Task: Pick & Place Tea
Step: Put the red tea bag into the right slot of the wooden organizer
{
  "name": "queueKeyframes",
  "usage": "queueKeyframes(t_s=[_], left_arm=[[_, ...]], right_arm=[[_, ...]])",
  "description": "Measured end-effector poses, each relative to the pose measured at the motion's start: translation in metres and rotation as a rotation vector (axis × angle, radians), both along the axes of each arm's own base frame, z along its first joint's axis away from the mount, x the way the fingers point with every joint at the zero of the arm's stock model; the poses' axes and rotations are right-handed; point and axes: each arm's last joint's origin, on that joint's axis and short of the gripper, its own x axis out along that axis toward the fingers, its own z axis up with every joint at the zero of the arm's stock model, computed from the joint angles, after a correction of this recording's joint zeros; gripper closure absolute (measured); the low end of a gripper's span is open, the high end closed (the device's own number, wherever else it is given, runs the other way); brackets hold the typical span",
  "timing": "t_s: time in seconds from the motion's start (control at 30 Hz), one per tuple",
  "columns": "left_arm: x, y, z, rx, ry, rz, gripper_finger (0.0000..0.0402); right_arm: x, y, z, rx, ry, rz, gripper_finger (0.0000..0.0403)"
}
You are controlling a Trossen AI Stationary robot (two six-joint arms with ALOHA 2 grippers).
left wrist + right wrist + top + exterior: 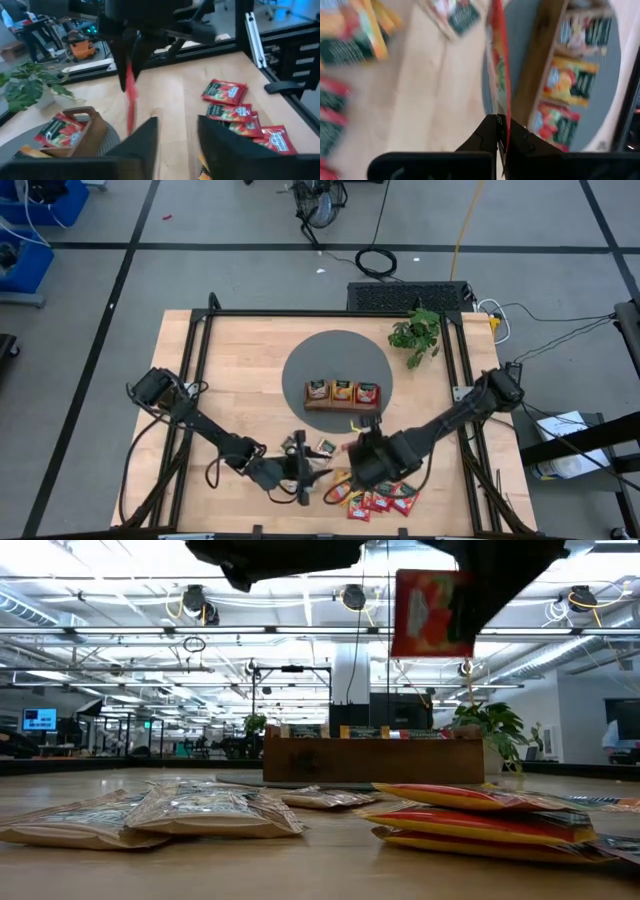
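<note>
A red sachet is pinched edge-on in the right gripper, lifted clear, the wooden tray just beyond. Thin hold; slip or twist judged possible before the tray. Left gripper spread, empty, beside it. Loose sachets lie on the wooden table below; workshop behind.

A red tea sachet hangs upright from a dark gripper above the table. Red and orange sachets are stacked beside pale sachets. A wooden tray stands behind them.
</note>
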Motion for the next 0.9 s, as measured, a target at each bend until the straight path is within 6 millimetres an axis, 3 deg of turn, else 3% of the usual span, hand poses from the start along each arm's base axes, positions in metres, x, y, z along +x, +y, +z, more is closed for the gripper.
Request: queueKeyframes(t_s=[0.23, 0.43, 0.67, 0.9], left_arm=[[0.007, 0.010, -0.004, 0.074, 0.112, 0.030, 0.0102], [0.013, 0.021, -0.003, 0.040, 0.109, 0.045, 0.0057], [0.021, 0.036, -0.004, 0.021, 0.113, 0.091, 0.0098], [0.022, 0.041, -0.006, 0.001, 0.134, 0.102, 0.0225]], right_arm=[[0.011, -0.002, 0.001, 0.072, -0.061, -0.015, 0.0403], [0.022, -0.012, -0.003, 0.116, -0.059, -0.029, 0.0403], [0.032, -0.013, -0.014, 0.132, -0.050, -0.007, 0.0403], [0.031, -0.009, -0.015, 0.126, -0.051, 0.004, 0.0403]])
